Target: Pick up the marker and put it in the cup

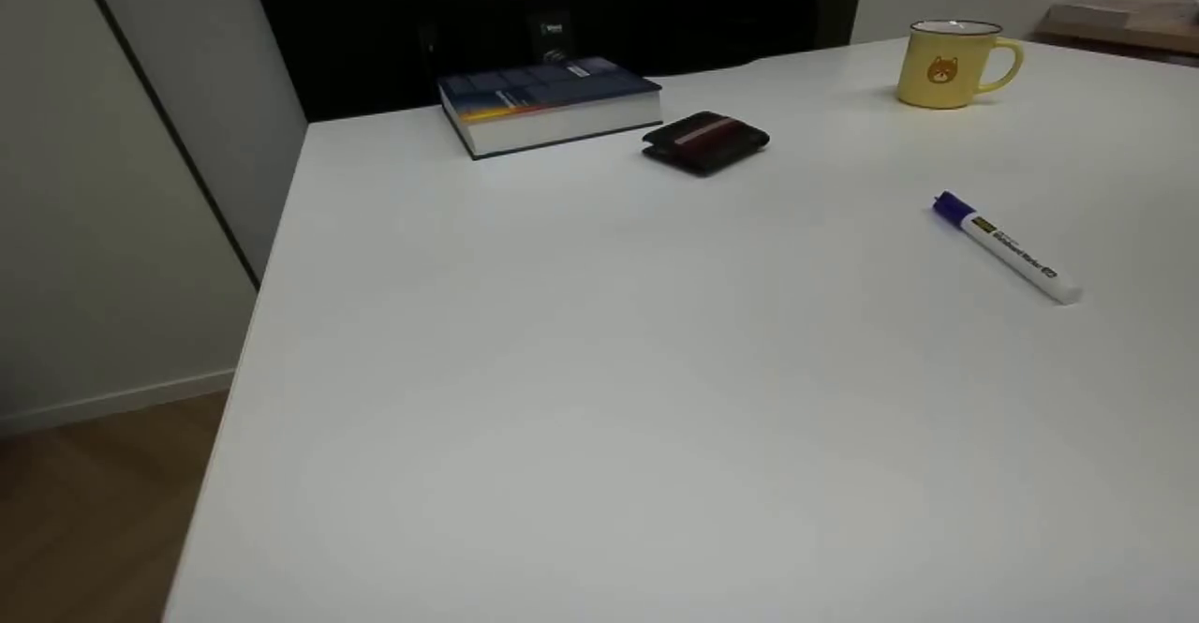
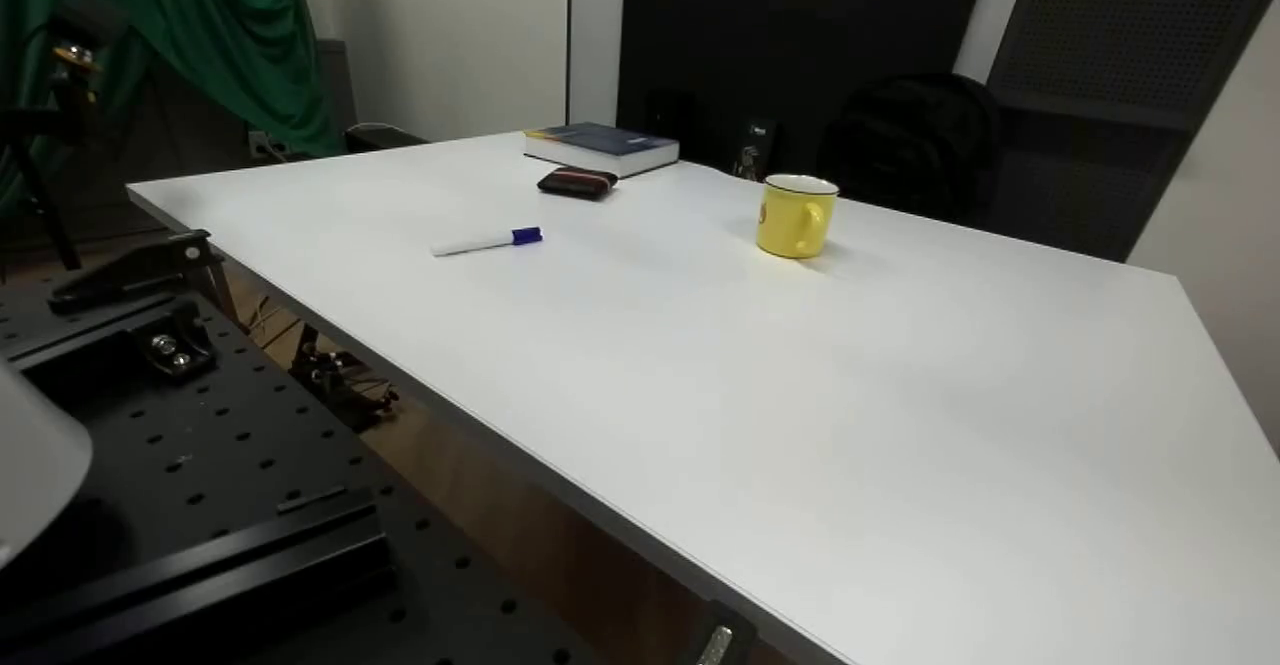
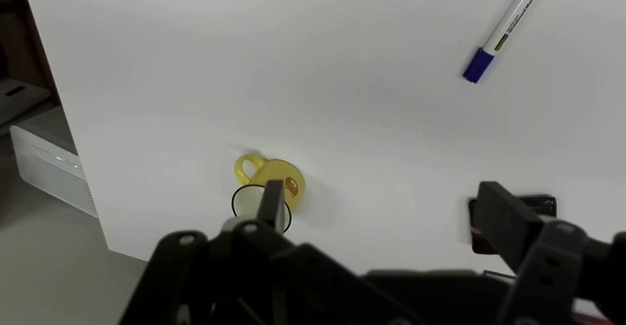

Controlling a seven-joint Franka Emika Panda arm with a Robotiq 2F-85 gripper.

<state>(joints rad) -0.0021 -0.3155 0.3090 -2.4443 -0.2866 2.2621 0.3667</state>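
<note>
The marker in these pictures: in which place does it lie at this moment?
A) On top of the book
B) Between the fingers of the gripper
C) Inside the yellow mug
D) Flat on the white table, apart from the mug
D: in both exterior views the marker lies on the white table, with bare surface between it and the yellow mug.

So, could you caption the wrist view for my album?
An open gripper hovers over a white table with a blue-capped marker and a yellow mug.
</note>
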